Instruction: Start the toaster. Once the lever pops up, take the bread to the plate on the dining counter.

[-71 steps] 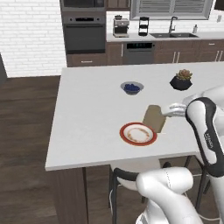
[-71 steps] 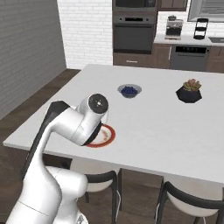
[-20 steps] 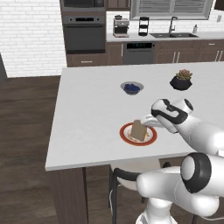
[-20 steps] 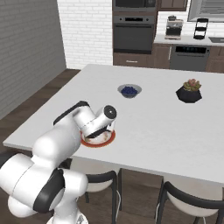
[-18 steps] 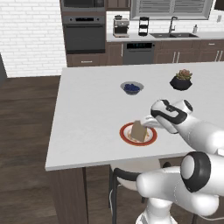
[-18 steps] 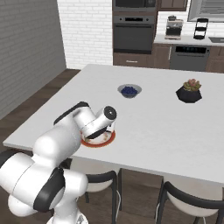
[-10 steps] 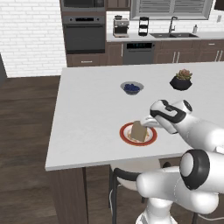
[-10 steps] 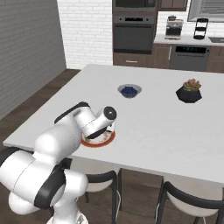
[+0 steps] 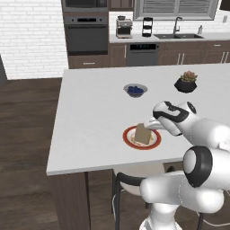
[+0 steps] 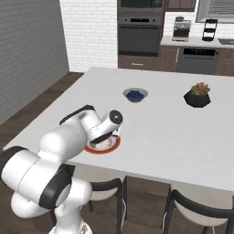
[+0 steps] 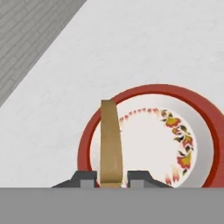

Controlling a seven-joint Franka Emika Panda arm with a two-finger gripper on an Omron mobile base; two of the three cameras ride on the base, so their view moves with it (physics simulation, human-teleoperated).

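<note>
The arm (image 9: 197, 148) is built of glossy white, rounded shell segments, bulbous at each joint and smooth between. Dark grey to black rings and end caps mark the joints: one large round black cap faces the left base view, and a broad black band wraps a segment in the right base view. The wrist ends in a short white cylinder with a dark circular face. The fingers (image 11: 83, 178) are small, dark grey and blocky, with flat stepped tops.
</note>
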